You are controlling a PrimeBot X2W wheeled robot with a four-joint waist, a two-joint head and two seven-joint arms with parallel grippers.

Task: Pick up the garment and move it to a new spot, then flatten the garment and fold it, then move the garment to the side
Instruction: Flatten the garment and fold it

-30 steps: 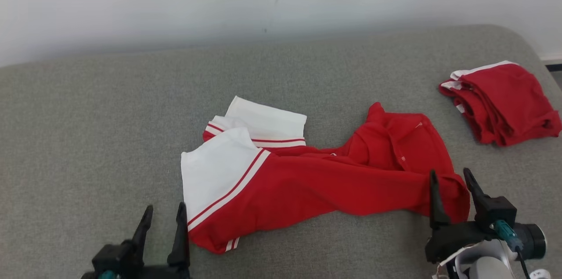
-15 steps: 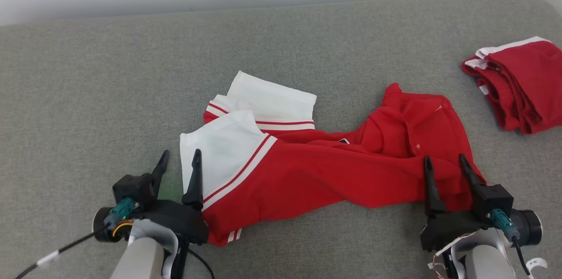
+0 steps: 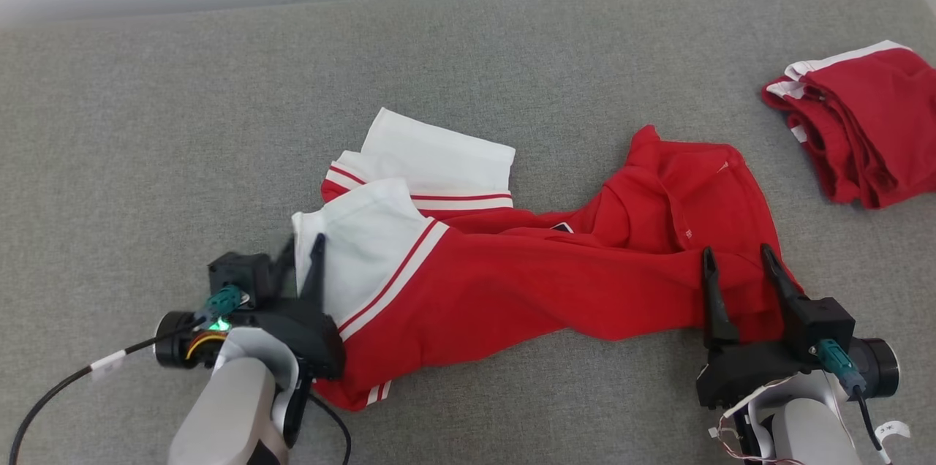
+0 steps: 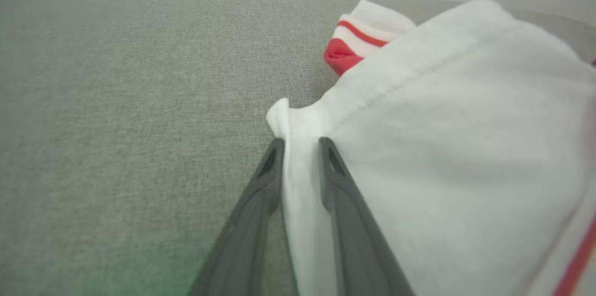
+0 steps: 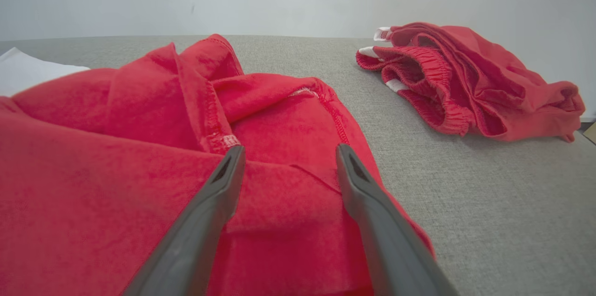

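The garment (image 3: 512, 282) is red with white panels, lying crumpled across the grey padded surface (image 3: 183, 121). My left gripper (image 3: 301, 246) is at its left end. In the left wrist view the two fingers (image 4: 267, 179) stand close together, with the white edge between them, not yet pinched. My right gripper (image 3: 736, 251) is at the red right end, jaws wide apart over the cloth. In the right wrist view a red fold (image 5: 279, 114) lies between and beyond its fingers (image 5: 219, 184), not gripped.
A second red garment (image 3: 855, 121), folded, lies at the far right of the surface; the right wrist view shows this folded garment (image 5: 465, 77) ahead and to the right. A pale wall runs behind. Bare grey surface spreads to the left and at the back.
The head camera has tilted down. My left arm came forward to the white hem and its jaws narrowed onto it. The right gripper stays open at the red end.
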